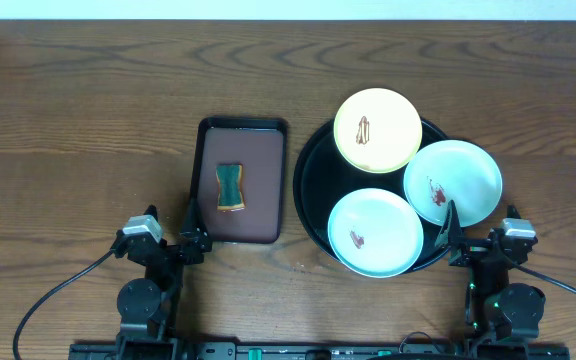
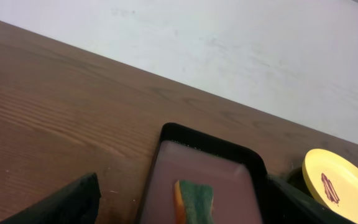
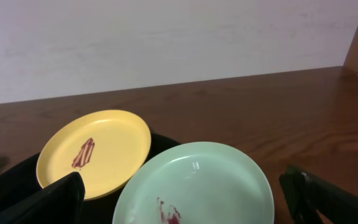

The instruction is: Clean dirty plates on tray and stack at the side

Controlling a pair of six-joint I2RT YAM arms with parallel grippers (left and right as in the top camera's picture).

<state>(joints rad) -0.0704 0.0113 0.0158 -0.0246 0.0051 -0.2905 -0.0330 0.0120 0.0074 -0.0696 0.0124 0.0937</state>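
Looking over the table, the biggest thing is the round black tray [image 1: 313, 190] on the right, and all 3 plates sit on it, crowded edge to edge and spilling over its rim. Left of it lies a smaller rectangular brown tray [image 1: 258, 160]. The yellow plate [image 1: 377, 130] is farthest from the arms, 1 mint plate [image 1: 458, 175] hangs out on the right and the other mint plate [image 1: 378, 232] is nearest. Each carries a small red-brown smear.

They look stiff, thin and light, I'd say, but glossy, so likely to slip in a pinch. The thin edge is the only real hold, best taken where a plate overhangs the tray's rim.

A green sponge [image 1: 230, 187] rests in the brown tray – soft, easy to squeeze. The left gripper [image 1: 190, 238] and right gripper [image 1: 448, 232] sit at the near edge, jaws spread wide, holding nothing.
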